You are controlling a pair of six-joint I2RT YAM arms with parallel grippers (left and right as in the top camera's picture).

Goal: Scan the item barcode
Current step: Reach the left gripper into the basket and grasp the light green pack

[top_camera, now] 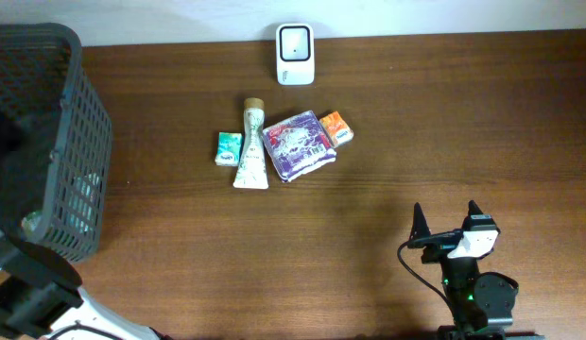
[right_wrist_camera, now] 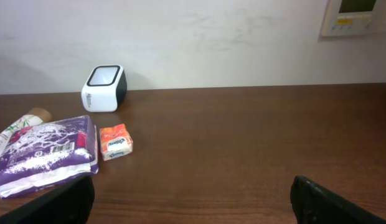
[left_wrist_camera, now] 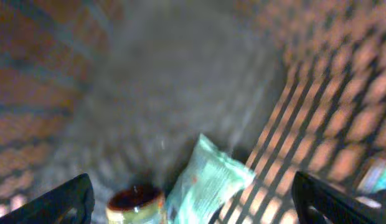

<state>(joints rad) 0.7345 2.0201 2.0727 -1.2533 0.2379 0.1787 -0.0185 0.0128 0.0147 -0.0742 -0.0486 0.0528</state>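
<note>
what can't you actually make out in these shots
Basket contents: overhead, dark mesh walls mostly hide them.
Jar: left wrist, blurred and cut off by the bottom edge; label unreadable.
Tube: right wrist, cut by the left edge, partly behind the purple packet.
Orange box print: too small in every view.

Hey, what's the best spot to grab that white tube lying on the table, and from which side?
Grip the white tube just below its brown cap, coming straight down from above. It lies flat, and lower down the green packet and purple packet crowd its sides. Near the cap both sides look free.
</note>
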